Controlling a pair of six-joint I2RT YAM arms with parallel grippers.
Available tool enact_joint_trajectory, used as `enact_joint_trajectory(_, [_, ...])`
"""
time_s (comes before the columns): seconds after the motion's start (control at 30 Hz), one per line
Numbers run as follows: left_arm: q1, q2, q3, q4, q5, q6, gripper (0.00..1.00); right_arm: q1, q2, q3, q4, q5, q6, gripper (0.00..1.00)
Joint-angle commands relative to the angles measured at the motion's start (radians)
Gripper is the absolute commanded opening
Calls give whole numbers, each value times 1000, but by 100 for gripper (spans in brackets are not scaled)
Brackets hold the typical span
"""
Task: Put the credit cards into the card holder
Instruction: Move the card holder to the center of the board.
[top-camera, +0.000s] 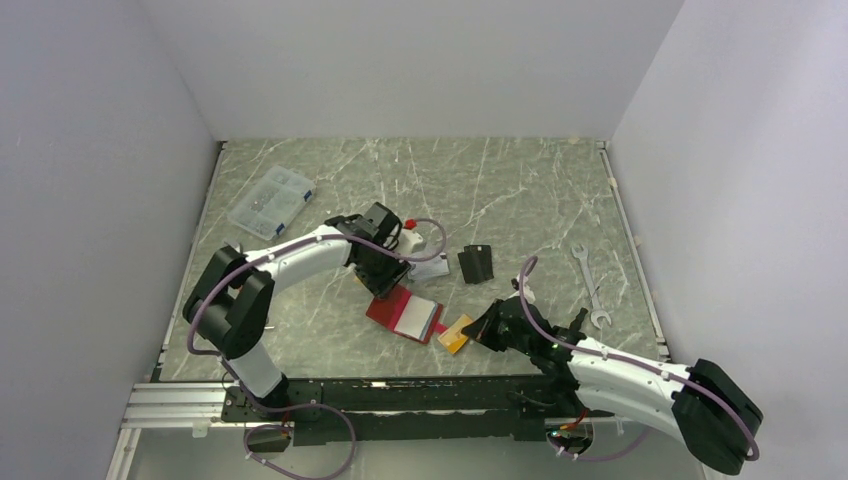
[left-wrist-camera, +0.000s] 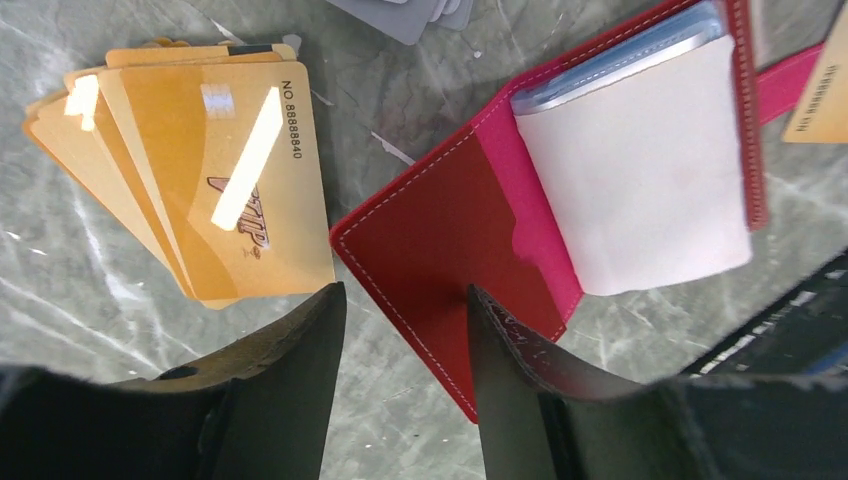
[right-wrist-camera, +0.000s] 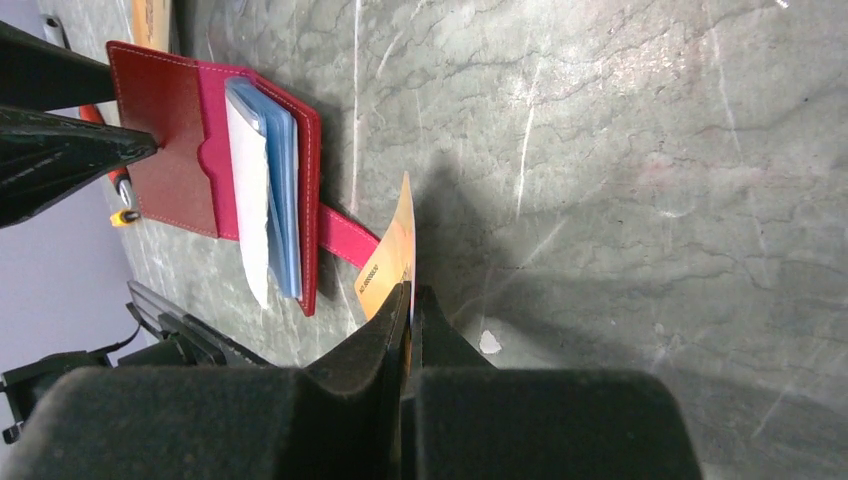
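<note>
Gold-orange plastic is pinched edge-on in the right tool (right-wrist-camera: 408, 300), its two fingers clenched on one credit card (right-wrist-camera: 390, 250) that stands nearly upright just beside the snap tab (right-wrist-camera: 345, 236) of the card holder (top-camera: 404, 313). The holder lies open on the marble-patterned desk (top-camera: 520, 190), red leather flap toward the left arm, pale clear pockets (left-wrist-camera: 640, 170) fanned toward the right arm. To do this step well, I judge the card should be tipped from upright toward flat and lined up square with a pocket mouth before it is pushed, since a thin card meeting soft film at an angle is likely to buckle the pocket or slide over it. The left tool (left-wrist-camera: 405, 330) hangs released, one finger on either side of the corner of the red flap; whether it touches the leather I cannot tell. Pressing that flap down would keep the light holder from skating away under the push. Beyond it, a fanned stack of gold cards (left-wrist-camera: 200, 170) lies close to the holder's left edge, apart from it, and a few silver-white cards (left-wrist-camera: 410, 12) sit further back. Farther out on the desk are a small black rectangle (top-camera: 476, 263), a wrench (top-camera: 590, 288) and a clear compartment box (top-camera: 270, 201), none needed now.
</note>
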Motion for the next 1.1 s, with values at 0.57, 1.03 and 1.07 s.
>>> enact_joint_trajectory(0.57, [143,65,23,-59,517,-49,3,-2,-8,20,-64,44,-118,0])
enact_joint_trajectory(1.03, [138,159,19,5,780,-140,0,-7,-140,71,-31,48,-212,0])
enact_joint_trajectory(1.07, [139,165,24,7,779,-141,0,-8,-131,73,-5,43,-218,0])
